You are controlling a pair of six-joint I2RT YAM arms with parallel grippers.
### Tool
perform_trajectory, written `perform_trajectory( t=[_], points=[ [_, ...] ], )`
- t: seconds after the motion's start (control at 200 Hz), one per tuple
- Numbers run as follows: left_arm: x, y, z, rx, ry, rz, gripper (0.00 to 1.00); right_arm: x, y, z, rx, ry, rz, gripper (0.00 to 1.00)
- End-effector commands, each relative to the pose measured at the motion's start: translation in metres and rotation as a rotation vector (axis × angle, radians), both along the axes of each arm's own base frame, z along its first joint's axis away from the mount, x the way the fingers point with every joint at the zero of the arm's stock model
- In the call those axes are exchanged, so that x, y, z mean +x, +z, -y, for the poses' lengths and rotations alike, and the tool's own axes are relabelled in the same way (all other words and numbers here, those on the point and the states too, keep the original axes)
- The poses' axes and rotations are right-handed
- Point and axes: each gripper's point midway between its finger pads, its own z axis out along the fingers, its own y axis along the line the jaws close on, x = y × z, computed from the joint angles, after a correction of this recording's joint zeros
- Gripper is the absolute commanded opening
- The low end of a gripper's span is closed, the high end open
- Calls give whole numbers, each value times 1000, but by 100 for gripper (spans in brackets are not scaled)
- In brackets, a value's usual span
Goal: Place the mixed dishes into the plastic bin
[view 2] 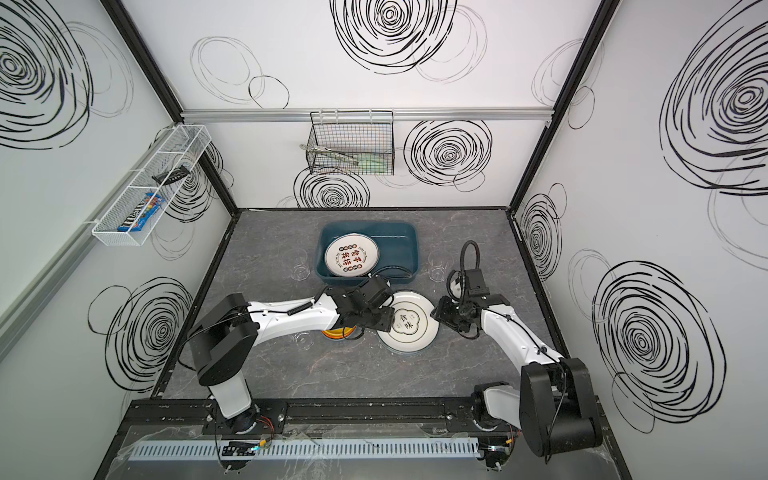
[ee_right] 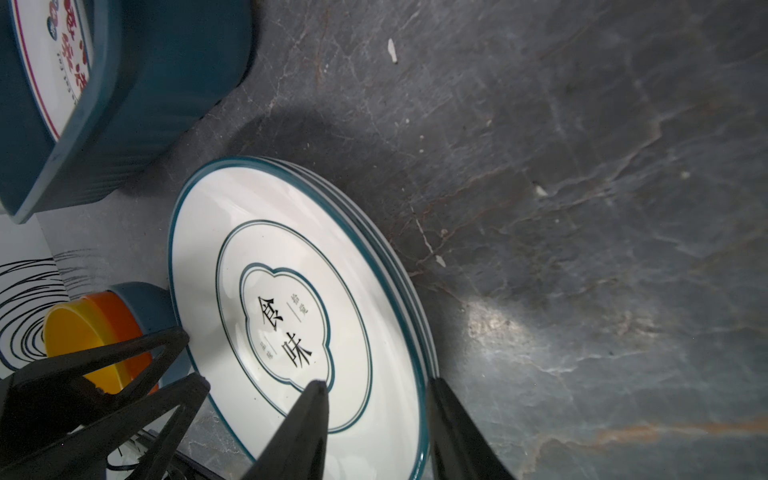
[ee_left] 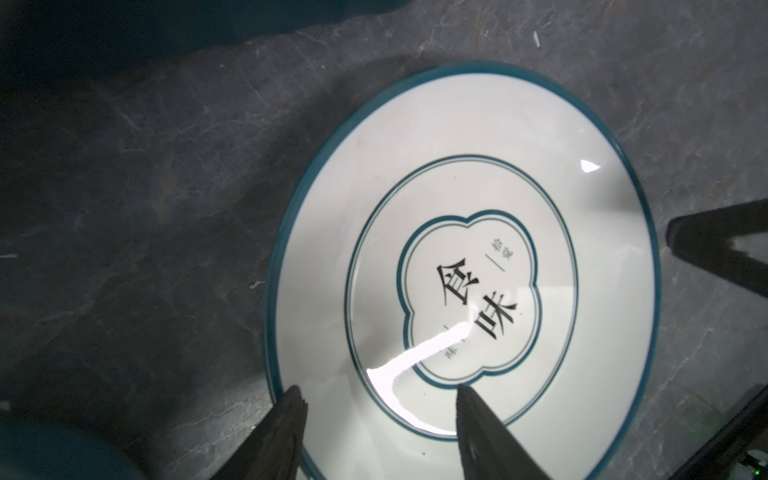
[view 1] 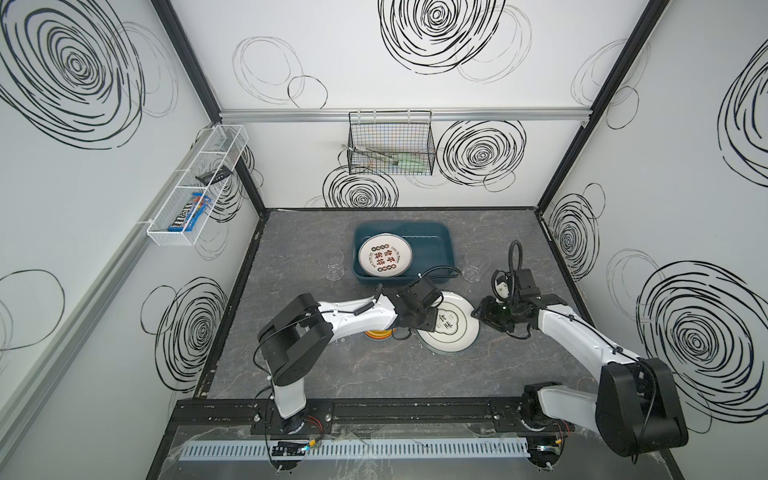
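The left tool (ee_left: 378,388) and right tool (ee_right: 376,381) each stand open astride the rim of the teal-rimmed plate (ee_left: 457,166) printed 食味, beside the plastic bin (view 1: 434,249).

plate (view 1: 385,254) in bin (view 1: 432,247) | plate stack (view 1: 455,332) before bin | bowls (view 1: 377,334) left of stack

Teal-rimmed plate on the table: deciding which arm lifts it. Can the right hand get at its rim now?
Probably yes: the right hand is open, fingers either side of the rim of the teal-rimmed plate, nothing between; the left hand is at the opposite rim.
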Motion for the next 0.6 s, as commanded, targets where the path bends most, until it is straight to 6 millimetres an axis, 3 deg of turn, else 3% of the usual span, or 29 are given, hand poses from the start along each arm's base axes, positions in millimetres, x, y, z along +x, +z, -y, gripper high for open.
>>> perform_trajectory(
  t=[0.0,0.595],
  points=[
    [9,20,-6,6,29,60,65,-2,-4,2,-9,-4,-8,44],
    [9,4,-2,11,19,20,66,-1,-3,2,0,-4,-4,44]
  ],
)
